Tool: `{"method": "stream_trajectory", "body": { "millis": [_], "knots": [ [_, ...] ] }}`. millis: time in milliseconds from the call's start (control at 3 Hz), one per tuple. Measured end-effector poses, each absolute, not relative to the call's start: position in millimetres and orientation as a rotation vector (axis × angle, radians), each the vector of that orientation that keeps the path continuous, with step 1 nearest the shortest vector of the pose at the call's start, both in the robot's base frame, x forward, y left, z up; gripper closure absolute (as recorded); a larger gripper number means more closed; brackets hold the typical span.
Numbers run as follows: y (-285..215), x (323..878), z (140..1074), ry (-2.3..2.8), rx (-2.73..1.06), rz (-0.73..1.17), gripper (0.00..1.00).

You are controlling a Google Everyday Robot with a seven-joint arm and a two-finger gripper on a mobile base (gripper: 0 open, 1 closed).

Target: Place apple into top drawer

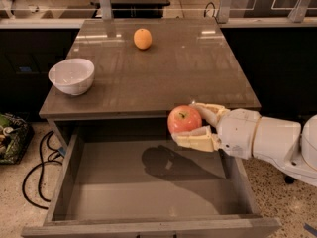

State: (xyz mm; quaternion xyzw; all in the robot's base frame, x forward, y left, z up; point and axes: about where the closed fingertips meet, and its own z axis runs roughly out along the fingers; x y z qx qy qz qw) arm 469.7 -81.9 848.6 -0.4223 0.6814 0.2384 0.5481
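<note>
Above top drawer (64,182) — apple (184,119) clamped in claw (194,124)

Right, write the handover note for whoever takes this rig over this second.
Gripper: shut on the apple, reaching in from the right and holding it in the air just past the table's front edge, above the back of the drawer.
Drawer: pulled open, nothing lying in it.
Done: apple is off the table and gripped, and the drawer is open.
Left: probably lower the apple into the drawer, let go, and pull the arm out.
Not part of the job: the white bowl and the orange, both on the table.
</note>
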Motion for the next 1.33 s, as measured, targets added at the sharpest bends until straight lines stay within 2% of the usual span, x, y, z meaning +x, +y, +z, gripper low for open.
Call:
{"method": "stream_trajectory", "body": {
  "millis": [333, 667, 1333],
  "knots": [
    [-75.8, 459.5, 817.2, 1.665, -1.040, 0.580, 1.00],
    [-69.9, 464.2, 756.6, 1.712, -1.072, 0.563, 1.00],
    [-49.5, 478.8, 704.8, 1.766, -1.065, 0.605, 1.00]
  ]
}}
